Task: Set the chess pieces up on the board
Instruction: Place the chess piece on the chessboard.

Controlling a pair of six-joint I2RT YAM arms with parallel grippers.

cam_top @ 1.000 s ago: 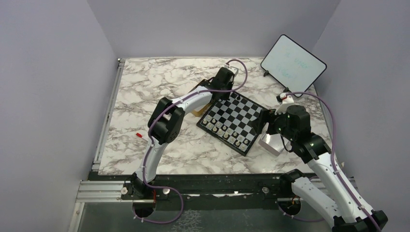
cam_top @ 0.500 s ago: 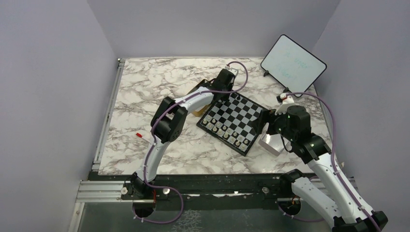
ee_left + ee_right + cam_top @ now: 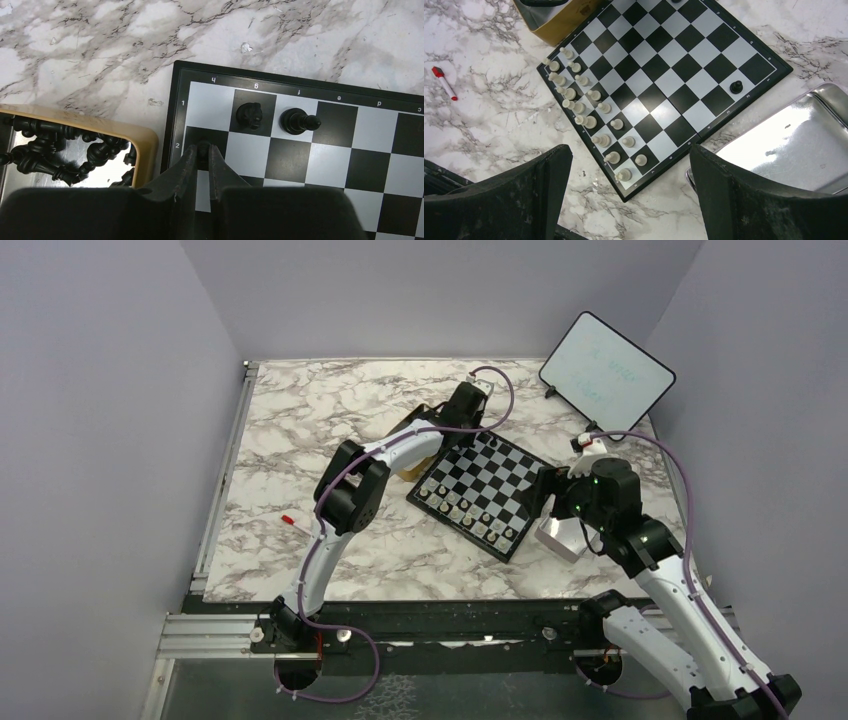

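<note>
While the left gripper [image 3: 202,150] pinches a tiny black chess piece [image 3: 202,145] on the checked black-and-white chessboard [image 3: 340,150], the right gripper [image 3: 626,155], at its four o'clock, gapes wide, empty.

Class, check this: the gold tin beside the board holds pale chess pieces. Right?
No. The gold tin beside the board holds black chess pieces, not pale ones; the left wrist view shows them.

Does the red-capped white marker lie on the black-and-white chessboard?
No, the red-capped marker lies on the marble table, apart from the chessboard.
</note>
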